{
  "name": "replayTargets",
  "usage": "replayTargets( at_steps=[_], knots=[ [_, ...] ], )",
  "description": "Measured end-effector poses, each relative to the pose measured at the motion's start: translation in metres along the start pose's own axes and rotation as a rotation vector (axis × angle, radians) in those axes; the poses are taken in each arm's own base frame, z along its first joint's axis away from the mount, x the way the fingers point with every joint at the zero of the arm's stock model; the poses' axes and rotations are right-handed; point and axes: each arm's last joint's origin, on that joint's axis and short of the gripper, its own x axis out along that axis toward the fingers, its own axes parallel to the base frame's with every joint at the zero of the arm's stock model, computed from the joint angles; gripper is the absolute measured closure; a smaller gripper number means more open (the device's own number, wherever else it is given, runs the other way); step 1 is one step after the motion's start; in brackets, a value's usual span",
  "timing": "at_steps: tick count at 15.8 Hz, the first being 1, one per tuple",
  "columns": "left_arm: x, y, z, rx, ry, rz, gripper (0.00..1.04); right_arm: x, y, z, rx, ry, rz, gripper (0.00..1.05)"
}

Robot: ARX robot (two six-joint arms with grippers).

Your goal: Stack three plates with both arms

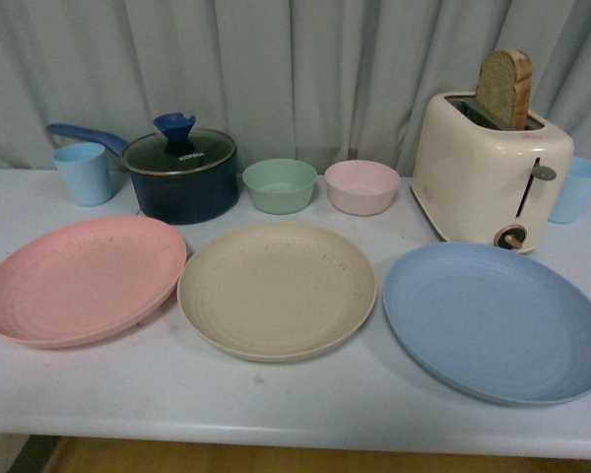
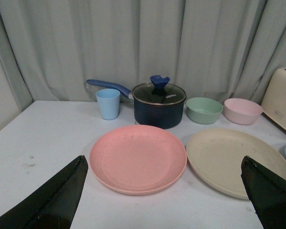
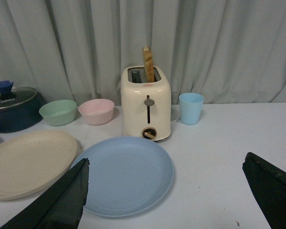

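Observation:
Three plates lie side by side along the front of the white table (image 1: pixel 276 404): a pink plate (image 1: pixel 79 279) on the left, a beige plate (image 1: pixel 276 289) in the middle and a blue plate (image 1: pixel 495 320) on the right. None overlaps another. Neither arm shows in the front view. My left gripper (image 2: pixel 164 164) hangs open above the table, short of the pink plate (image 2: pixel 138 158) and the beige plate (image 2: pixel 229 160). My right gripper (image 3: pixel 166 167) is open too, with the blue plate (image 3: pixel 126 174) beyond its fingers, which hold nothing.
Behind the plates stand a light blue cup (image 1: pixel 83 172), a dark blue lidded pot (image 1: pixel 180 174), a green bowl (image 1: pixel 280 185), a pink bowl (image 1: pixel 361 186), a cream toaster (image 1: pixel 491 168) with bread in it, and another blue cup (image 1: pixel 576 189). A grey curtain hangs behind.

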Motion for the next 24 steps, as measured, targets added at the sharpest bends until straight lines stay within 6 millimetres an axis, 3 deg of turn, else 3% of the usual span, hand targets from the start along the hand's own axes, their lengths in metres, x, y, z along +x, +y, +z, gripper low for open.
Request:
replayTargets(
  at_steps=[24],
  knots=[
    [0.0,0.0,0.0,0.0,0.0,0.0,0.07,0.0,0.0,0.0,0.0,0.0,0.0,0.06]
  ],
)
